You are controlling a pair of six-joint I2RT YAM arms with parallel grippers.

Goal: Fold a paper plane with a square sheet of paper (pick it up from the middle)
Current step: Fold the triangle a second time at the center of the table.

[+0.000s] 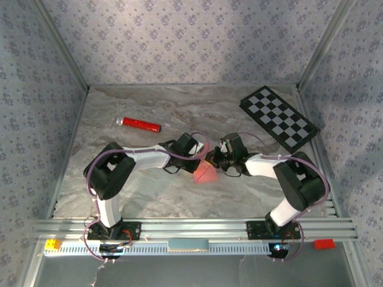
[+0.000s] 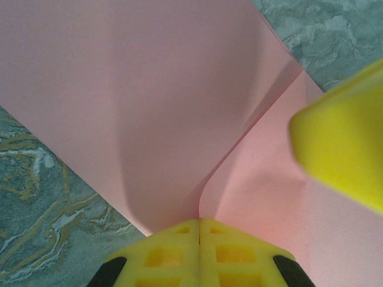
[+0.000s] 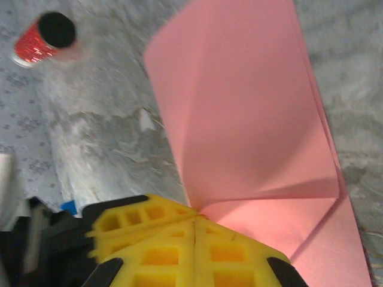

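Note:
The square sheet of paper point(image 1: 206, 174) is pink, creased, and lies on the table's middle under both grippers. In the left wrist view my left gripper point(image 2: 199, 222) is shut on the paper point(image 2: 149, 101), and two flaps spread upward from the pinch. The right gripper's yellow finger point(image 2: 344, 143) is blurred beside it. In the right wrist view my right gripper point(image 3: 195, 218) is shut on the folded layers point(image 3: 251, 113), with the left gripper's fingers point(image 3: 128, 220) touching alongside. From above, the left gripper point(image 1: 201, 158) and right gripper point(image 1: 215, 160) meet over the paper. I cannot tell whether it has a paper plane's shape.
A red cylinder point(image 1: 139, 124) lies at the back left of the marbled table, and shows as the red cylinder point(image 3: 43, 39) in the right wrist view. A black-and-white checkerboard point(image 1: 278, 118) lies at the back right. Patterned walls enclose the table on three sides.

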